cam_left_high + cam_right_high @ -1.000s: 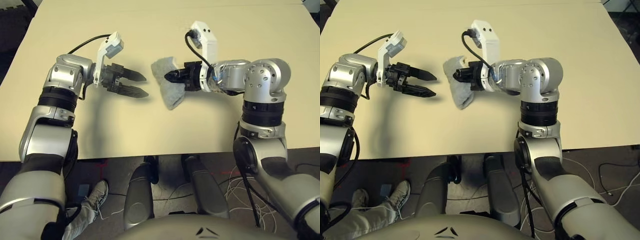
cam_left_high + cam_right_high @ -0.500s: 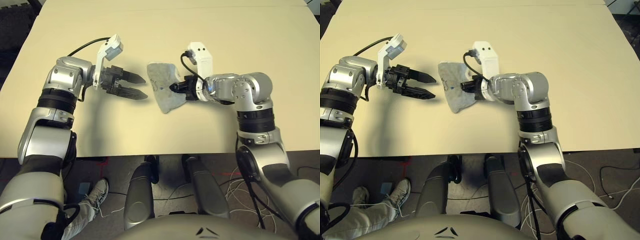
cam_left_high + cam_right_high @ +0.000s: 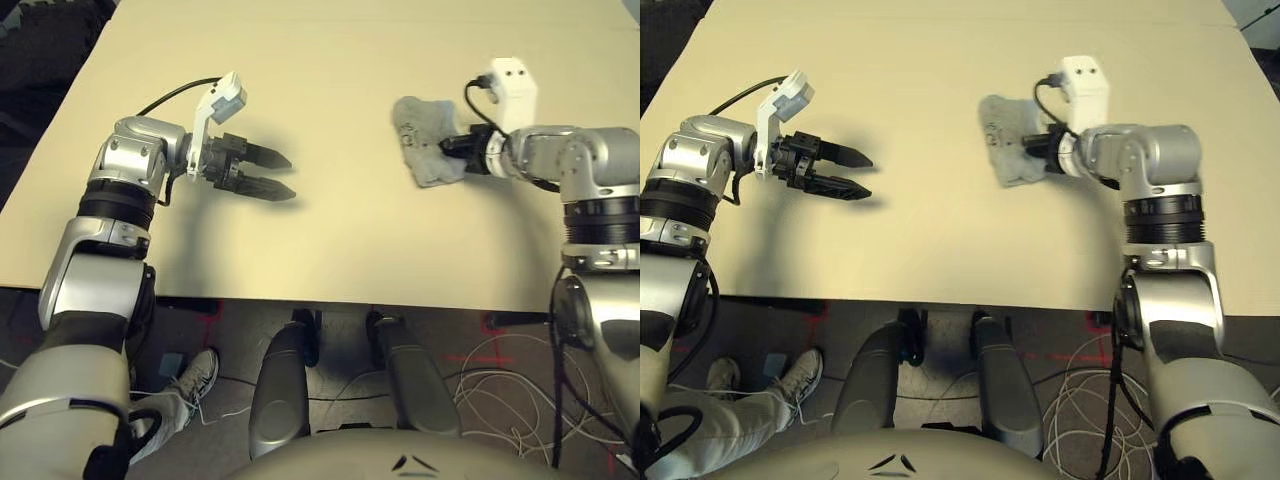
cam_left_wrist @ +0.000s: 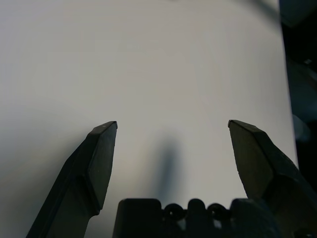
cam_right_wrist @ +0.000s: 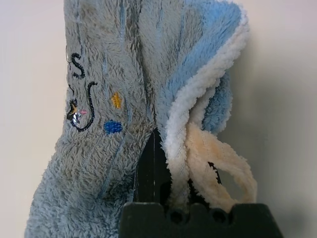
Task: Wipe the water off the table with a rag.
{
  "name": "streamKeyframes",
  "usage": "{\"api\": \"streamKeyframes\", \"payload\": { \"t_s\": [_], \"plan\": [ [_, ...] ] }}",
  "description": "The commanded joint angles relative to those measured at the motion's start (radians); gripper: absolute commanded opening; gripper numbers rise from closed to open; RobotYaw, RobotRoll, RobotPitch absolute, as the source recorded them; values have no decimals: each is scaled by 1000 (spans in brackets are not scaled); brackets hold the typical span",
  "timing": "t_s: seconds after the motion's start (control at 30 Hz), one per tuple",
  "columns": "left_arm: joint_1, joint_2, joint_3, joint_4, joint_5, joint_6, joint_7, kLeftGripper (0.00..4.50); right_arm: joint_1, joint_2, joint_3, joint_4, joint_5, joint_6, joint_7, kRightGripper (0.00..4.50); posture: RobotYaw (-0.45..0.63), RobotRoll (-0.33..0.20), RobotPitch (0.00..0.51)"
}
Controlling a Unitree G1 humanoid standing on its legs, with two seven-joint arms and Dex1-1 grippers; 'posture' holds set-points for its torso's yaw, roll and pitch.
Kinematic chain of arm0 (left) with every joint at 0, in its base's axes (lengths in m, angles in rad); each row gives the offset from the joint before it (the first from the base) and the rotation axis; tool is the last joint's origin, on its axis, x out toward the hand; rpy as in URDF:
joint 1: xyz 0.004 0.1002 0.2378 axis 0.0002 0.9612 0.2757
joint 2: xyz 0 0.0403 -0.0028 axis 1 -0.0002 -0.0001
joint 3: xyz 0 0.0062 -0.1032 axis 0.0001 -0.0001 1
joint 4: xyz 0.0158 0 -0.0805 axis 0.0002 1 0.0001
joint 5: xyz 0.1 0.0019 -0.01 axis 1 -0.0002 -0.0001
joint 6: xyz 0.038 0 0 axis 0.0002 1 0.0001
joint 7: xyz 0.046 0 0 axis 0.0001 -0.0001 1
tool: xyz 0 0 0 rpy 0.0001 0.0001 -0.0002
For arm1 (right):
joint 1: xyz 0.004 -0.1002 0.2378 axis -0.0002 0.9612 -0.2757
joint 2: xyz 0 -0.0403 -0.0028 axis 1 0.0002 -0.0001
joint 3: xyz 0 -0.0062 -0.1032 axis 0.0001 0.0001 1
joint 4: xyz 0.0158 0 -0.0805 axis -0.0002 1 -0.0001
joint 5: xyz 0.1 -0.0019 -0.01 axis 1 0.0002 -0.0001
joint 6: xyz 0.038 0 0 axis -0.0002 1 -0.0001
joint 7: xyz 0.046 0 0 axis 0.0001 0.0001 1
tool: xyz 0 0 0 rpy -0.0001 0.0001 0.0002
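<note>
Grey-blue rag [image 5: 109, 89], gripped in right claw [image 5: 173, 148]

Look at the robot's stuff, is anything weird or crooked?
The grey-blue terry cloth rag looks bunched: its white edge is folded over where the black two-fingered right gripper pinches it. That's probably just from gripping.

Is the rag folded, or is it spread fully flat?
Folded, at least partly: beside the right claw, the rag doubles over, its whitish edge crossing the cloth.
</note>
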Motion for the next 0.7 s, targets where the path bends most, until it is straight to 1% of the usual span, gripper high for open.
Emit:
{"api": "streamKeyframes", "payload": {
  "t_s": [0.03,0.2,0.37,0.5,0.7],
  "plan": [
    [-27,-27,39,73,34,-70,72,4500,15,-55,-12,103,-67,-40,-17,43,-204,0,304],
    [-64,-69,86,168,57,-169,177,4500,-17,-117,8,231,-142,-104,-51,43,-207,0,308],
    [-104,-93,130,245,74,-253,270,4500,-64,-170,11,376,-211,-166,-71,43,-206,0,310],
    [-120,-103,154,276,85,-288,295,4500,-75,-184,5,437,-243,-217,-86,43,-206,0,311],
    [-130,-112,180,296,97,-312,318,4500,-90,-195,12,503,-257,-244,-39,43,-208,0,313]
  ]
}}
